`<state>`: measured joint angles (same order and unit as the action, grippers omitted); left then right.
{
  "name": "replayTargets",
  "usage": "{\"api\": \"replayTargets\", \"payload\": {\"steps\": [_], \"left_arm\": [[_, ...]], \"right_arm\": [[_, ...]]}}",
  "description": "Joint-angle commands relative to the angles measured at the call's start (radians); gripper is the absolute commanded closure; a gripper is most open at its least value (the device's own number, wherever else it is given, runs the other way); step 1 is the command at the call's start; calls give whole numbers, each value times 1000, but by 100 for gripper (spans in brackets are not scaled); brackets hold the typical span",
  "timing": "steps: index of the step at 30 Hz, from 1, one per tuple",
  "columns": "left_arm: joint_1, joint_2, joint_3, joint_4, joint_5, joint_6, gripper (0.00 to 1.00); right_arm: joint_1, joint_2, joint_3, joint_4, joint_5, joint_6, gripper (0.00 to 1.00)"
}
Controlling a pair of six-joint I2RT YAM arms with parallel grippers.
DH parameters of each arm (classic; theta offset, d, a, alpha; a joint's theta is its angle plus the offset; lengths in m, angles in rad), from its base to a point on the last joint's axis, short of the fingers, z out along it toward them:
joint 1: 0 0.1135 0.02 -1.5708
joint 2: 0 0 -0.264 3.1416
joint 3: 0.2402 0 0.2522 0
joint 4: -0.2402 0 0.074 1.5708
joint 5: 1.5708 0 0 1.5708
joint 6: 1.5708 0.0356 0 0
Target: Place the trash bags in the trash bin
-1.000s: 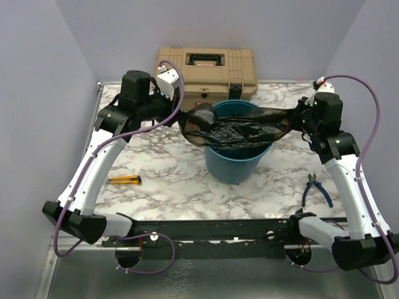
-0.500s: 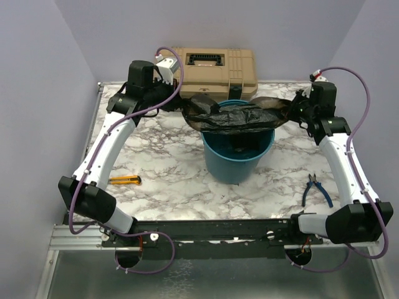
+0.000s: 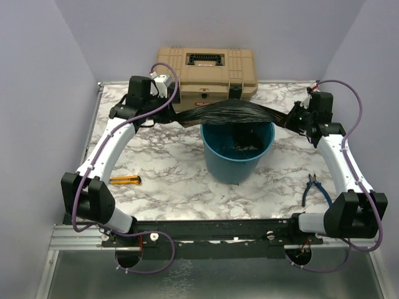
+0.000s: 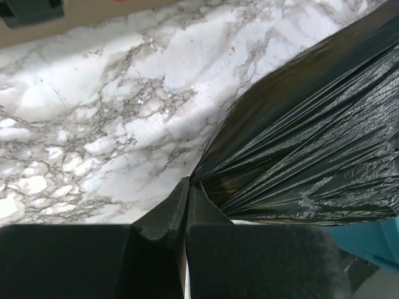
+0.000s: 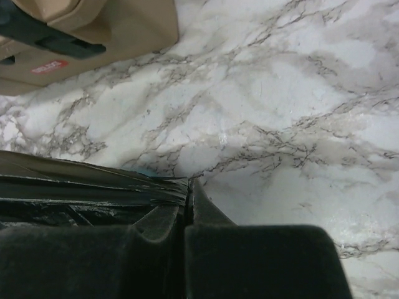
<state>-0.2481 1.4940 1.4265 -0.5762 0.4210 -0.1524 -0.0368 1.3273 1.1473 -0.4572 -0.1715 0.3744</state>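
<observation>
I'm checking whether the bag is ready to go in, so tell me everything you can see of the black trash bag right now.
The trash bag is thin, glossy black film, finely pleated. It is pulled taut into a band, pinched at one end by the left gripper and at the other by the right gripper. It spans the teal trash bin across the far part of its mouth, widest mid-span. It is not inside; whether it touches the rim is unclear.

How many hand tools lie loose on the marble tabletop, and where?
2: a yellow utility knife at the left, blue-handled pliers at the right. Others may be hidden.
</observation>
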Motion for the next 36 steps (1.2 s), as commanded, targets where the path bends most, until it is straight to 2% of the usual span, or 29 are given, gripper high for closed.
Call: {"api": "replayTargets", "payload": {"steps": [1, 8, 14, 20, 25, 29, 32, 36], "left_arm": [[17, -69, -19, 1, 37, -12, 100], [55, -118, 68, -7, 152, -61, 100], [77, -116, -4, -81, 215, -49, 100], [78, -126, -59, -90, 177, -42, 100], [77, -56, 38, -78, 155, -24, 100], [77, -45, 134, -60, 188, -8, 100], [78, -56, 149, -20, 178, -16, 100], [78, -22, 145, 18, 182, -42, 100]], "right_arm": [[-10, -67, -25, -13, -20, -20, 99], [-12, -140, 58, -86, -15, -42, 99], [-12, -169, 22, -171, -63, -93, 99], [-12, -202, -13, -168, -34, -105, 99], [-12, -138, 36, -117, -42, -72, 99], [-12, -163, 58, -66, -46, -52, 99], [-11, -175, 70, -33, -41, -40, 98], [-12, -99, 89, -34, -41, -33, 99]]}}
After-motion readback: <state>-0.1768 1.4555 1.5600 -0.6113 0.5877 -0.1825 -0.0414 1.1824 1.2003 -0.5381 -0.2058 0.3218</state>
